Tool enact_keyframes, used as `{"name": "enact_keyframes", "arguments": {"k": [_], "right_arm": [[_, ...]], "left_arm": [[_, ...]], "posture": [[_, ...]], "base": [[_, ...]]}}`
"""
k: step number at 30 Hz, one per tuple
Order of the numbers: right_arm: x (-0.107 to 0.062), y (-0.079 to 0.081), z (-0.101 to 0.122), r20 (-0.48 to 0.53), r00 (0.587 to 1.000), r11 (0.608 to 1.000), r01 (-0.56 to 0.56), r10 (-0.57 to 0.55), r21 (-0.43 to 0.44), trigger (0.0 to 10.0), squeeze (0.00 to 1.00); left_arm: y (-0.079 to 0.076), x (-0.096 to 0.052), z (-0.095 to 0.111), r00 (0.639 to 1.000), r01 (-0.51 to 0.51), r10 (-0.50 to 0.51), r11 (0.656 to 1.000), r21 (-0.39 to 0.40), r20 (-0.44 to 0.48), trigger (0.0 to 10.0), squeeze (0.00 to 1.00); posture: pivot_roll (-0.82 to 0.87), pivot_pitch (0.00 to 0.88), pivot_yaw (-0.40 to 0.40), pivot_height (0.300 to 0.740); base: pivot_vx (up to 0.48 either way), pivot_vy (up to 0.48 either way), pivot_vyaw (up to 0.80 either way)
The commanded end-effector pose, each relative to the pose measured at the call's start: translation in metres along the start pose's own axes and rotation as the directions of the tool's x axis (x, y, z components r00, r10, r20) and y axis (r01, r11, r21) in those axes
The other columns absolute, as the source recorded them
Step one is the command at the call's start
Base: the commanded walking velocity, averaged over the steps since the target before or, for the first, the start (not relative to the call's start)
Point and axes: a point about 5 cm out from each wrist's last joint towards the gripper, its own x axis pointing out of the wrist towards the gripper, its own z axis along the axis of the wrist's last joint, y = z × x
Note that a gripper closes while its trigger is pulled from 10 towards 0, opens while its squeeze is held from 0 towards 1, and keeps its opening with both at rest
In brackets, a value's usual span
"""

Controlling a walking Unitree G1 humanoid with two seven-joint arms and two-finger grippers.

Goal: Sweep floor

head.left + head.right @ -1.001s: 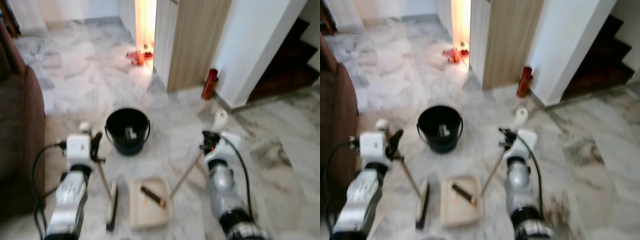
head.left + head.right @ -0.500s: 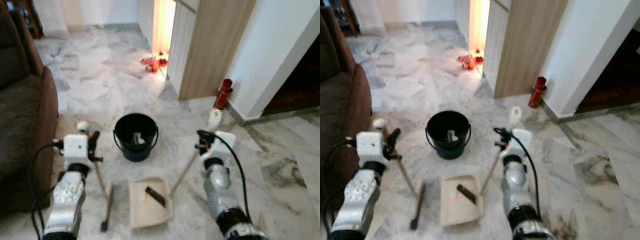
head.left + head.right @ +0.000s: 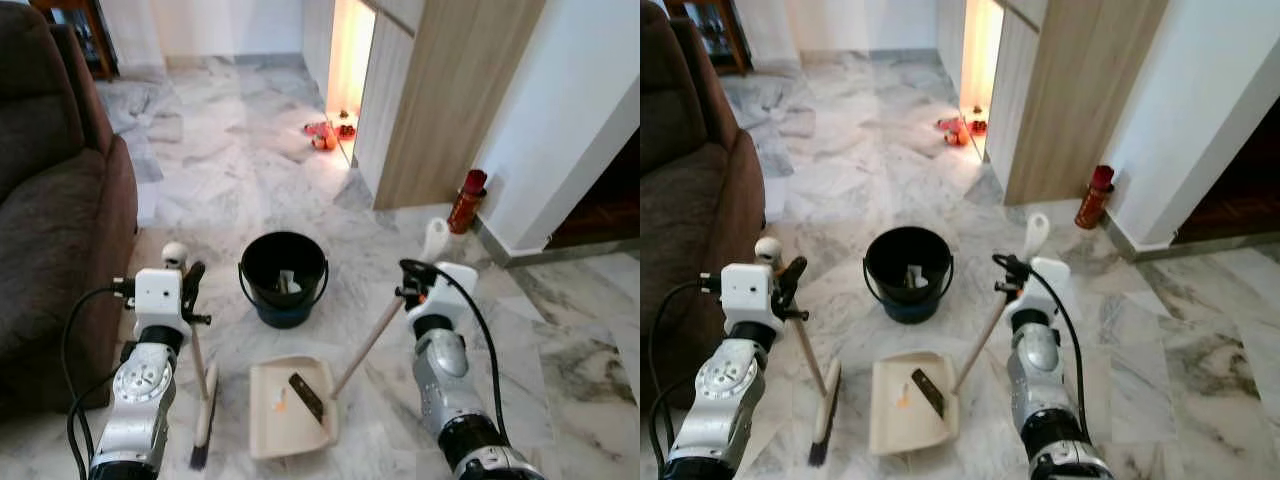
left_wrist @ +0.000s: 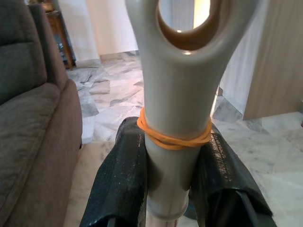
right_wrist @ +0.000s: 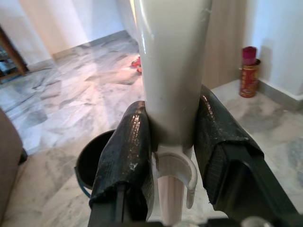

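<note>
I've got my left end effector [image 4: 168, 189] clamped on the broom handle [image 3: 200, 360], brush head on the marble floor [image 3: 220, 190] beside the sofa [image 3: 50, 200]. My right end effector [image 5: 173, 161] grips the dustpan handle [image 3: 365, 345]; the dustpan [image 3: 290, 410] sits flat before the black bucket [image 3: 283, 278], holding a dark scrap and an orange bit. Judging by that, collecting's done; tipping into the bucket remains.

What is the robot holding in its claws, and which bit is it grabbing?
The left claw grips the broom near the top of its handle. The right claw grips the dustpan at the top of its long handle.
</note>
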Motion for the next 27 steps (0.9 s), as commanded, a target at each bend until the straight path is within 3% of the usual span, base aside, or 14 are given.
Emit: {"name": "enact_keyframes", "arguments": {"k": [1,8,22,27], "right_arm": [[0.0037,0.0029,0.0078,0.032,0.999,1.000,-0.007,0.007,0.007,10.0,0.00],[0.0040,0.0031,0.0085,0.035,0.999,1.000,-0.007,0.007,0.005,10.0,0.00],[0.0050,0.0018,0.0078,0.021,1.000,1.000,0.007,-0.008,0.017,10.0,0.00],[0.0050,0.0018,0.0092,0.034,0.999,1.000,0.003,-0.004,0.012,10.0,0.00]], "left_arm": [[-0.0025,0.0031,0.0077,0.999,0.010,-0.010,1.000,0.004,0.040,10.0,0.00],[-0.0023,0.0033,0.0076,0.999,0.009,-0.009,1.000,0.004,0.040,10.0,0.00],[-0.0015,0.0035,0.0078,0.999,0.009,-0.010,1.000,0.005,0.041,10.0,0.00],[-0.0016,0.0034,0.0079,0.999,0.009,-0.009,1.000,0.005,0.041,10.0,0.00]], "posture": [[0.12,0.028,-0.058,0.740],[0.12,0.033,-0.058,0.740],[0.12,0.039,-0.058,0.740],[0.12,0.040,-0.059,0.740]], "base": [[0.000,0.000,0.00],[0.093,0.000,0.00],[0.353,0.000,0.00],[0.379,0.000,-0.64]]}}
